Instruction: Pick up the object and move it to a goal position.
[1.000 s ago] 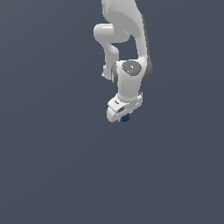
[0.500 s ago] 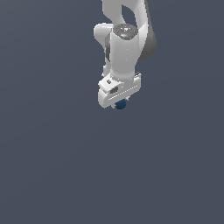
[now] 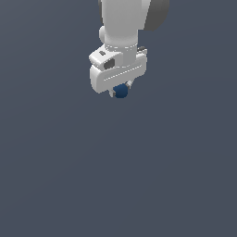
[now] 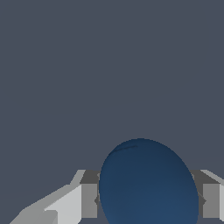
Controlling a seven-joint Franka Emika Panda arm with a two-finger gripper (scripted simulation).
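- Ball [image 3: 121, 91] sits between the end effector [image 3: 121, 91] fingers, dark blue and smooth, much smaller than the white hand above it.
- Wrist view confirms: ball [image 4: 148, 183] fills the gap, with a finger pad [image 4: 89, 200] pressed on one side and the other pad at the frame edge on the opposite side. End effector [image 4: 148, 197] is clamped on the ball.
- Exterior view shows the ball peeking out just under the white palm block, with only the lower part exposed.
- Step in hand, my read: grasp done, now in the carry phase toward the goal.
- Next move calls for a steady translate with the grip held. A smooth sphere in flat pads can roll or squirt out, so avoid jerks and don't loosen the grip.
- Goal position: no marker visible in either view, so I can't say which way or how far.
- Desk: background is uniform dark grey with no edge, shadow or contact cue, so I can't tell if the ball is lifted clear or still near the surface.
- Fingertips in the exterior view are mostly hidden by the palm block and ball.
- Upper arm [image 3: 127, 18] is cut off by the exterior view's top edge.
- Wrist view crops the ball's lower part and most of both fingers.
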